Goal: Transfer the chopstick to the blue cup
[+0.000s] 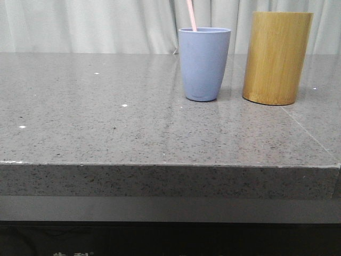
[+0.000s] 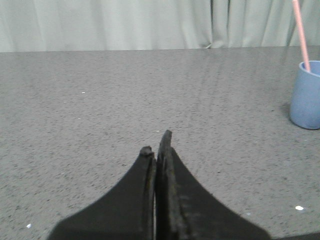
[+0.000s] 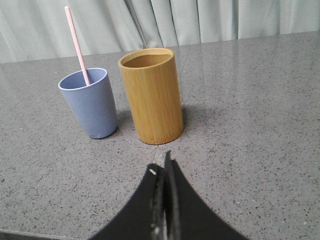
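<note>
Nearest to the front camera is the thick front edge of the grey speckled table [image 1: 160,181], and behind it the stone top runs flat toward the back. On the far part of this top stands the blue cup [image 1: 203,64], upright, and just beside it on the right stands the bamboo cylinder [image 1: 277,57], taller and also upright; the two are near but a small gap is between them. Inside the blue cup is the chopstick [image 1: 191,16], a thin pale pink stick that leans toward the left and rises well above the rim. Behind everything hangs a pale curtain [image 1: 96,24]

From the left wrist camera, the left gripper [image 2: 156,145] has its two dark fingers pressed together with nothing between them, above bare table, well apart from the cup. From the right wrist camera, the right gripper [image 3: 162,167] also has its fingers closed against each other and holds nothing; it is near the bamboo cylinder but does not touch it
</note>
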### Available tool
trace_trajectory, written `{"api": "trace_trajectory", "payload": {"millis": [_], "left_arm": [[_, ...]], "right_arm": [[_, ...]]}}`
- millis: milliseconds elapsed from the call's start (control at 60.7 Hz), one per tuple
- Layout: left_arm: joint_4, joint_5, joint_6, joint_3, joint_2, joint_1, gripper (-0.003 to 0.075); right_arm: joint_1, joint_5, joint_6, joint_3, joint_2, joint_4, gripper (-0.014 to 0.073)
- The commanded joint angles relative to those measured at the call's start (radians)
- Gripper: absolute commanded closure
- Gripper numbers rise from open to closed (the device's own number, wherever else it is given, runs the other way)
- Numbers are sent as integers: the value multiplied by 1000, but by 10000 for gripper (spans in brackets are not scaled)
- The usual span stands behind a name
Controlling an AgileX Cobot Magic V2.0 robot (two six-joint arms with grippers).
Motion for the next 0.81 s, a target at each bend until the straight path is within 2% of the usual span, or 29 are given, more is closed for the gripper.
{"api": "trace_trajectory", "payload": {"millis": [0, 214, 495, 791], "left_arm": [[6, -84, -11, 20, -44, 27, 738], [13, -91, -11, 173, -217, 99, 738], [27, -170, -11, 275, -219, 105, 738], [18, -381, -48, 456, -219, 105, 738]], "right_arm": [[-7, -85, -3, -24, 11, 11, 645], [-7, -85, -3, -24, 11, 11, 645], [-7, -81, -3, -24, 11, 11, 645], [-7, -81, -3, -24, 11, 11, 645]]}}
